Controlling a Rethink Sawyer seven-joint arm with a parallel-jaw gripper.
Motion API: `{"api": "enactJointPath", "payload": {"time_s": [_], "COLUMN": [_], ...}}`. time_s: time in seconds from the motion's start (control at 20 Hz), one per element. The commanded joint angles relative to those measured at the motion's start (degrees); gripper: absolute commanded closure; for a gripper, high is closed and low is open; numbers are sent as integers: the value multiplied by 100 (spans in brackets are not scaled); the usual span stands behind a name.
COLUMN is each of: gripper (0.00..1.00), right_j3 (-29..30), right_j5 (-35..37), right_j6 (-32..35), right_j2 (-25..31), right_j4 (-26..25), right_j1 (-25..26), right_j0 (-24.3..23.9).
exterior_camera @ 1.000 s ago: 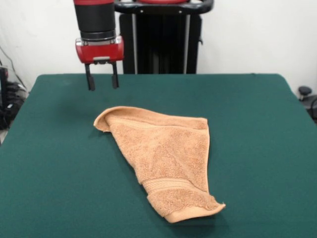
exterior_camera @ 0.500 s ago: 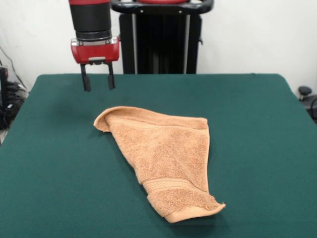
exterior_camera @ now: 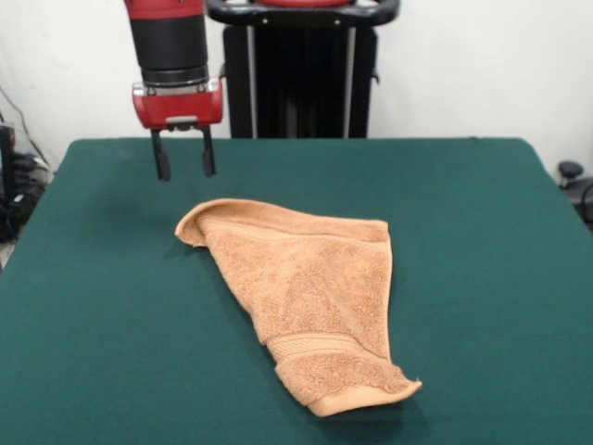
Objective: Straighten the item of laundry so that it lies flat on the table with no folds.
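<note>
An orange-tan terry towel point(exterior_camera: 310, 292) lies on the dark green table point(exterior_camera: 482, 241), folded into a rough triangle. Its wide edge is toward the robot, its narrow hemmed end with a woven band toward the front. Its far left corner point(exterior_camera: 190, 225) is curled over. My gripper point(exterior_camera: 184, 169) hangs open and empty above the table, behind and a little left of that curled corner, apart from the towel.
The robot's black pedestal point(exterior_camera: 301, 69) stands behind the table's far edge. Green table surface surrounds the towel on all sides. A dark object point(exterior_camera: 570, 171) sits off the table at the right edge.
The gripper has shifted slightly left and lowered a little, still open. The towel has not moved.
</note>
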Motion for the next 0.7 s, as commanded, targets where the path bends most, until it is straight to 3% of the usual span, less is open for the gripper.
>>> {"api": "enactJointPath", "payload": {"time_s": [0.05, 0.7], "gripper": [0, 0], "right_j3": [-734, -941], "right_j5": [49, 66], "right_j6": [12, 140], "right_j2": [389, 243], "right_j4": [-296, -179], "right_j1": [526, 592], "right_j0": [518, 808]}}
